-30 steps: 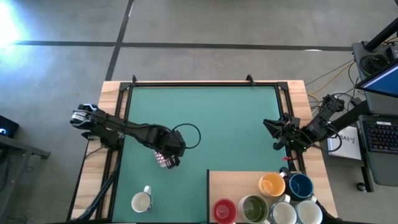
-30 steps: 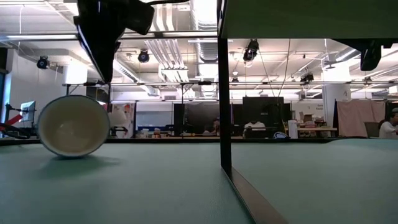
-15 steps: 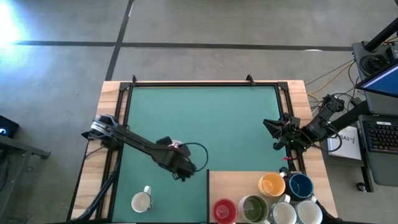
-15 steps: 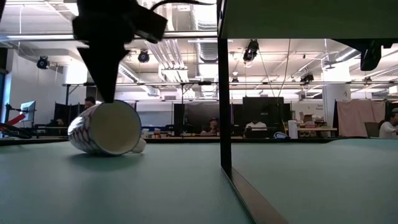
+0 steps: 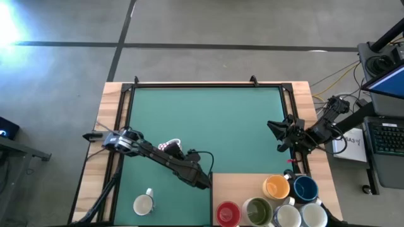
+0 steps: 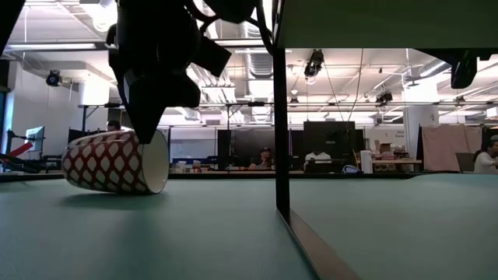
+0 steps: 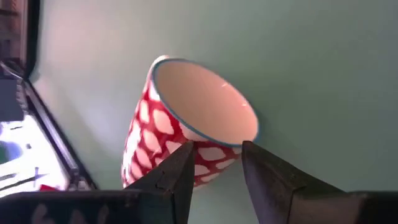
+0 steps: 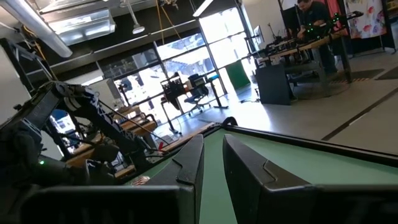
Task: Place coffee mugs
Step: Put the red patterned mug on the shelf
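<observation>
Green matting (image 5: 208, 120) covers the table, framed by pale wood with a wooden board (image 5: 240, 186) set into the corner at about 5 o'clock in the high view. On that board stand six mugs close together: a red one (image 5: 227, 213), a white one with olive-green inside (image 5: 257, 210), an orange one (image 5: 276, 186), a dark blue one (image 5: 305, 188) and two white ones (image 5: 288, 216) at the picture's lower edge. Another white mug (image 5: 144, 203) stands alone on the mat at 7 o'clock.

A red-and-white patterned mug (image 7: 186, 121) lies on its side on the mat, just left of the table's centre line, its mouth toward the left arm's camera. The left gripper (image 7: 214, 165) reaches across from 9 o'clock and hangs just over this mug; its fingers (image 7: 177, 171) stand parted near the rim, and they do not close on the mug.

The right gripper (image 5: 278, 134) waits at the table's 3 o'clock edge, its fingers (image 8: 189, 165) drawn near together with a narrow gap and nothing between them.
</observation>
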